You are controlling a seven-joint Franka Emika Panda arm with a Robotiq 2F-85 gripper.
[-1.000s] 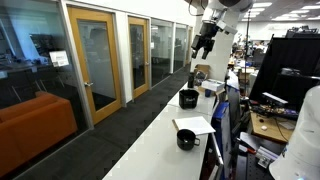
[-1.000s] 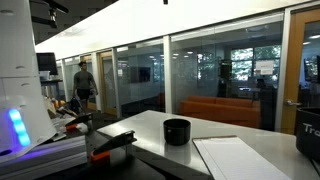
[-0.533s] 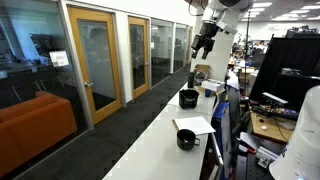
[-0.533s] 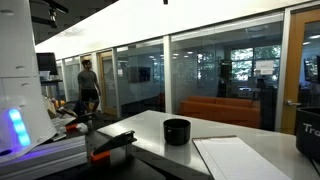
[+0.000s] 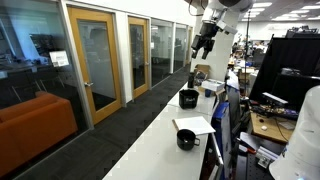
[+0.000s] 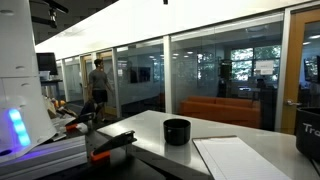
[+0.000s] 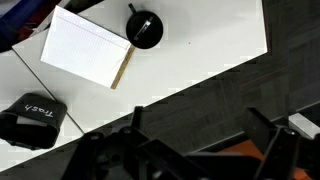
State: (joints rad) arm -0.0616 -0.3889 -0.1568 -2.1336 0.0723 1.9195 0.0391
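**Pincer.** The pincer [image 5: 204, 41] hangs high above the far end of the bench [image 5: 160, 140], well clear of everything on it. The jaws are released to full spread and hold nothing. In the wrist view the pincer [image 7: 197, 120] shows two dark fingers [image 7: 136, 118] standing apart, with dark floor between them.

**Nearest thing.** The black container [image 5: 189, 98] stands upright on the bench, roughly below the pincer. In the wrist view the black container [image 7: 32, 118] sits at the lower left and carries white lettering on its side.
- Handling (judged): rigid, probably light plastic, and apparently hollow. It may tip or slide if pushed low on one side.
- Hold (judged): close across one wall at the rim, one finger inside and one outside. The full body looks too wide to span.

**Next outward.** A notepad [image 7: 88, 47] lies flat, near the container but apart from it. It is thin and flexible, so it offers little edge to catch.

**Farthest.** A black mug [image 7: 146, 27] stands upright beyond the pad; it also shows in an exterior view [image 6: 177, 131]. It is stiff and likely smooth. Take it by the rim or the handle.
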